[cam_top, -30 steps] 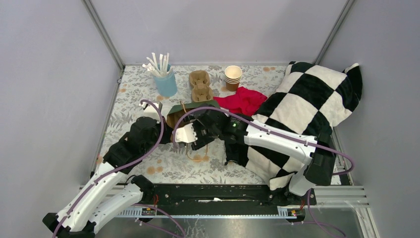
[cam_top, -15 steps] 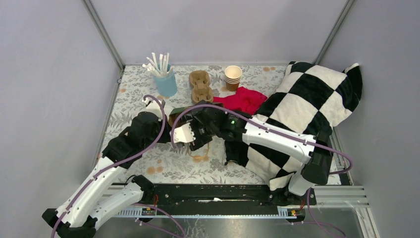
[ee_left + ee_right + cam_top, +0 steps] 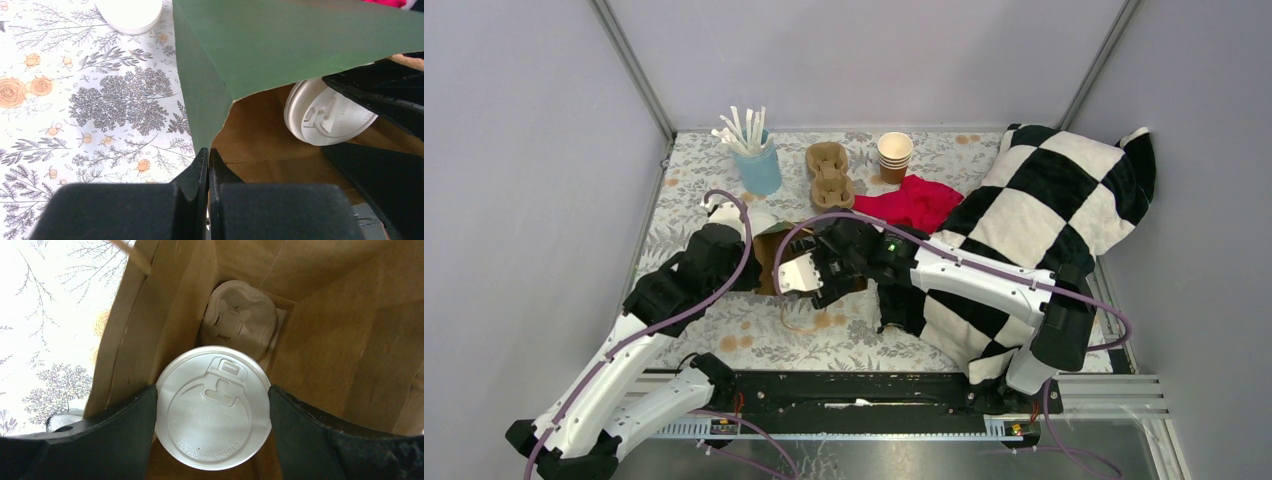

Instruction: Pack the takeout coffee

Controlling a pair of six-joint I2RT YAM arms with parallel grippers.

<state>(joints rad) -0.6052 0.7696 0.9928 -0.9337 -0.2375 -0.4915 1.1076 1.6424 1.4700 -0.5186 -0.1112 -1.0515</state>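
The takeout coffee [image 3: 212,407], white lid up, hangs in the mouth of a paper bag [image 3: 340,340] that is green outside and brown inside. My right gripper [image 3: 213,402] is shut on it, one black finger [image 3: 125,425] pressed to each side of the lid. A pulp cup [image 3: 240,320] carrier lies at the bag's bottom. My left gripper [image 3: 208,155] is shut on the bag's edge where the green flap [image 3: 280,45] folds. From there the coffee's lid [image 3: 325,117] shows inside the bag. From above, both grippers meet at the bag [image 3: 767,262].
A loose white lid [image 3: 129,15] lies on the flowered cloth left of the bag. At the back stand a blue cup of straws [image 3: 759,165], a pulp cup carrier [image 3: 830,172] and a stack of paper cups [image 3: 894,155]. A red cloth [image 3: 914,203] and a checkered pillow [image 3: 1044,220] lie right.
My left arm has drawn back to the left with the bag's edge, and the bag's mouth has shifted with it. The right gripper with the coffee has moved slightly nearer.
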